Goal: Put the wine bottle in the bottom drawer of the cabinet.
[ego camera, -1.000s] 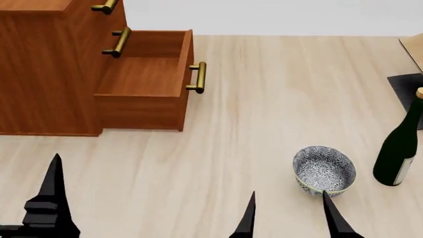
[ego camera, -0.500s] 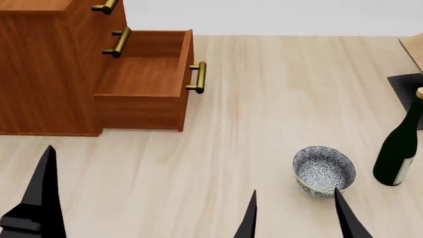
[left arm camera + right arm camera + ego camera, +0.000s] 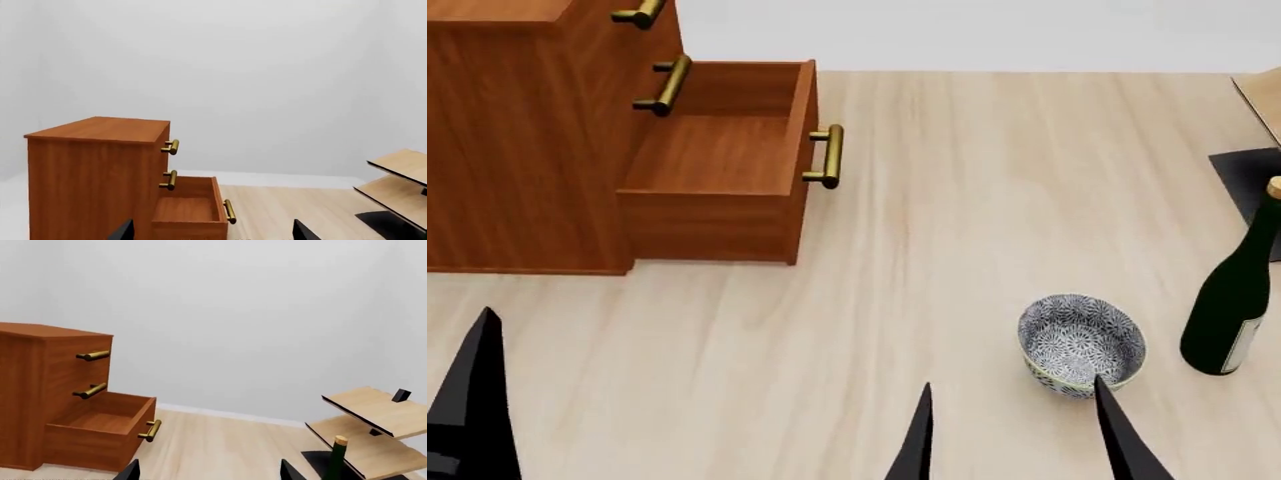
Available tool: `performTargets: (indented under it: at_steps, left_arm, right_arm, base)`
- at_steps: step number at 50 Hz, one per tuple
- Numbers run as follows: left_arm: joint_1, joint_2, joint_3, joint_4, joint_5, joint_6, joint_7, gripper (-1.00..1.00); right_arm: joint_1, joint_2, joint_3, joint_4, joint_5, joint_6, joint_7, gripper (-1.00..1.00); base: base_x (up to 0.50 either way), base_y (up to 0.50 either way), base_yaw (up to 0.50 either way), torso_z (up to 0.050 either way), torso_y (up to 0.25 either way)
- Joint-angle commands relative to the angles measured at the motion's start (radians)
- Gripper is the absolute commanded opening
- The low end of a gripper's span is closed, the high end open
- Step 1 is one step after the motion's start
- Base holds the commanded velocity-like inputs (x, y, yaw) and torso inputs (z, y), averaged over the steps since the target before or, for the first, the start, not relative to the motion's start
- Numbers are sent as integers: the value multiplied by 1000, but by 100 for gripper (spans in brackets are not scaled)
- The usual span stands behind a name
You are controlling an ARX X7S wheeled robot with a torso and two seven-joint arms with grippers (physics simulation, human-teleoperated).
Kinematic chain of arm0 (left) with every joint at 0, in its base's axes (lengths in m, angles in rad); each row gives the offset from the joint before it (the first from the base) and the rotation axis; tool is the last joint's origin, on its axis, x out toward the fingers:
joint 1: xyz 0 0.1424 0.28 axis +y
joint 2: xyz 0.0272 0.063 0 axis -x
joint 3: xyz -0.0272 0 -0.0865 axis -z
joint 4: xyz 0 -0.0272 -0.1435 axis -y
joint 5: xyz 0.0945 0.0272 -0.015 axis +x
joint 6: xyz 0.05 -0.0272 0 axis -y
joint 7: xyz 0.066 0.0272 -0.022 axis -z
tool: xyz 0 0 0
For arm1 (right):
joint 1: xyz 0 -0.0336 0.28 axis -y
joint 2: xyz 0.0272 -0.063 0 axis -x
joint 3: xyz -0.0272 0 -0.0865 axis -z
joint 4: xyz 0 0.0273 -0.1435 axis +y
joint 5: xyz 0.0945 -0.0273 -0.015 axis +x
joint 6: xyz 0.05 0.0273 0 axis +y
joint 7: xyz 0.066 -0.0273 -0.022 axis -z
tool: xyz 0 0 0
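The wine bottle stands upright at the right edge of the floor, dark green with a tan cork; its neck shows in the right wrist view. The cabinet stands at the far left with its bottom drawer pulled open and nothing in it; it also shows in the left wrist view and the right wrist view. My right gripper is open and empty, just in front of the patterned bowl, left of the bottle. My left gripper is open and empty, facing the drawer; one finger shows low at the left.
A patterned blue-white bowl sits between my right gripper and the bottle. A pale wooden rack on a black base stands at the right, behind the bottle. Brass handles stick out from the upper drawer fronts.
My left gripper has drifted left and lower in the head view. My right gripper's fingers have shifted slightly. Bottle, bowl and drawer have not moved.
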State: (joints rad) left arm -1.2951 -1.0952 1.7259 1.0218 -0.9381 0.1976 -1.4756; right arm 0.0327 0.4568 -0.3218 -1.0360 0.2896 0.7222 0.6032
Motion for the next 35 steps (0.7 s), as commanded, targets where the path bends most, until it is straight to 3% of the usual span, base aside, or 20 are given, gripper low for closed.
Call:
performTargets:
  at_steps: [1, 9, 35]
  left_arm:
    - [-28, -9, 58, -8, 12, 42, -8, 100]
    - [-35, -8, 55, 0, 14, 29, -17, 100]
    - [-33, -16, 52, -4, 11, 26, -26, 100]
  right_arm:
    - [31, 69, -54, 3, 72, -18, 102, 100]
    - [55, 102, -92, -6, 90, -24, 149, 100]
    - [48, 149, -141, 35, 84, -128, 145, 100]
  base:
    - [0, 0, 0, 0, 0]
    - [27, 0, 0, 0, 0]
    - [376, 0, 0, 0, 0]
